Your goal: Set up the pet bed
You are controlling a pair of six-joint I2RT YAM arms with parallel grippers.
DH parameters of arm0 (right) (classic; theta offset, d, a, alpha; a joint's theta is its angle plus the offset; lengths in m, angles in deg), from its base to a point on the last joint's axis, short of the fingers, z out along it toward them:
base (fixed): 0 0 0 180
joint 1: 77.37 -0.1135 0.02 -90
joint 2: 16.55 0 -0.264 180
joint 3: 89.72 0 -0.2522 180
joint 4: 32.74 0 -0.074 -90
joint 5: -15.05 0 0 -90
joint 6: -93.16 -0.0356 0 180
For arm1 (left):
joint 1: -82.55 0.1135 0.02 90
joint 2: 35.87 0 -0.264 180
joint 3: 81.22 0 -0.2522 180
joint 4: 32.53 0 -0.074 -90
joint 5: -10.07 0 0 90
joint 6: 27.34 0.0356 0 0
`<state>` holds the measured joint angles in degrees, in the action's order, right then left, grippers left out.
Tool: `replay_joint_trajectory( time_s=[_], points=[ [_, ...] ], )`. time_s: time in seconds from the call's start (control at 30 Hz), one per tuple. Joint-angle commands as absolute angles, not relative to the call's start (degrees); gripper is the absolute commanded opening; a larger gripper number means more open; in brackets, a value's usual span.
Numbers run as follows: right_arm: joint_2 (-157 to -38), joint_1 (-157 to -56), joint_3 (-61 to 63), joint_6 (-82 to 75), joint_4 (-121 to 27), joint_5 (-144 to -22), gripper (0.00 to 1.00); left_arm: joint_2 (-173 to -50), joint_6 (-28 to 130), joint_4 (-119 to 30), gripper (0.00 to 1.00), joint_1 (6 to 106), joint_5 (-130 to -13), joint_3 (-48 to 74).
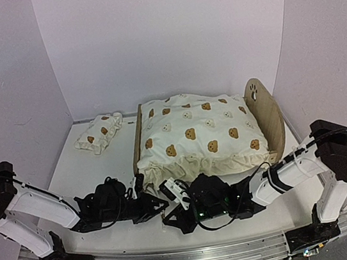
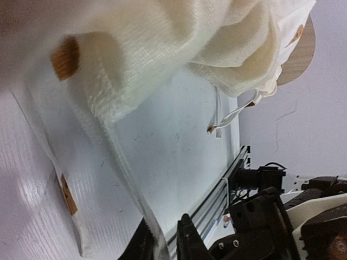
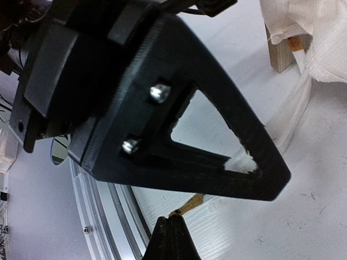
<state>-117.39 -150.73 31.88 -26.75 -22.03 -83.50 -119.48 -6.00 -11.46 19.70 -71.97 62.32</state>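
The pet bed [image 1: 258, 95] stands at the middle back of the table, its plywood end boards showing at right and left, with the bear-print cushion [image 1: 196, 130] filling it. My left gripper [image 1: 156, 203] is low in front of the cushion's near left corner. Its jaws are narrowly apart, and a white cushion tie [image 2: 116, 162] runs down between the fingers [image 2: 187, 241], lying against the left one. My right gripper [image 3: 172, 223] is shut, pinching the brown-tipped end of another tie [image 3: 191, 204] just above the table. The left gripper's black finger [image 3: 179, 124] hangs directly over it.
A small bear-print pillow [image 1: 99, 132] lies at the back left. The metal rail [image 1: 179, 258] runs along the near edge. A wooden bed leg [image 3: 281, 54] and cushion ruffle [image 3: 314, 32] are close to the right gripper. More loose ties [image 2: 227, 115] hang under the cushion.
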Motion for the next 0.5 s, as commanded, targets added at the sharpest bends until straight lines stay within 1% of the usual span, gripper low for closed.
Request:
replay_joint_trajectory(
  time_s=[0.0,0.03,0.07,0.1,0.13,0.23,0.33,0.47],
  points=[
    [-118.04,-151.95,27.93,-25.98,-21.60,-83.53,0.00,-119.69,-3.71,-8.25,0.09,20.63,-70.73,61.20],
    [-117.69,-151.91,27.95,-26.53,-23.46,-81.79,0.00,-118.58,-2.80,-8.46,0.04,21.20,-70.90,62.24],
    [-117.24,-151.92,28.18,-27.42,-25.24,-79.88,0.06,-117.18,-2.07,-9.22,0.01,21.85,-71.14,63.81],
    [-116.86,-151.95,28.52,-28.73,-27.37,-77.70,0.16,-115.69,-1.36,-10.24,0.00,22.38,-71.56,64.80],
    [-116.32,-151.93,28.84,-30.23,-30.18,-75.55,0.24,-114.27,-0.63,-11.74,0.00,22.75,-71.89,65.56],
    [-116.91,-151.91,29.18,-33.62,-32.88,-70.10,0.38,-111.19,1.48,-17.35,0.00,23.30,-72.94,66.34],
    [-121.51,-151.82,24.02,-35.59,-38.07,-66.45,0.46,-110.81,3.27,-20.48,0.00,23.79,-72.23,66.04],
    [-127.94,-151.82,16.05,-34.79,-41.76,-63.43,0.49,-111.50,5.11,-22.82,0.00,24.12,-72.06,64.68]
  ],
)
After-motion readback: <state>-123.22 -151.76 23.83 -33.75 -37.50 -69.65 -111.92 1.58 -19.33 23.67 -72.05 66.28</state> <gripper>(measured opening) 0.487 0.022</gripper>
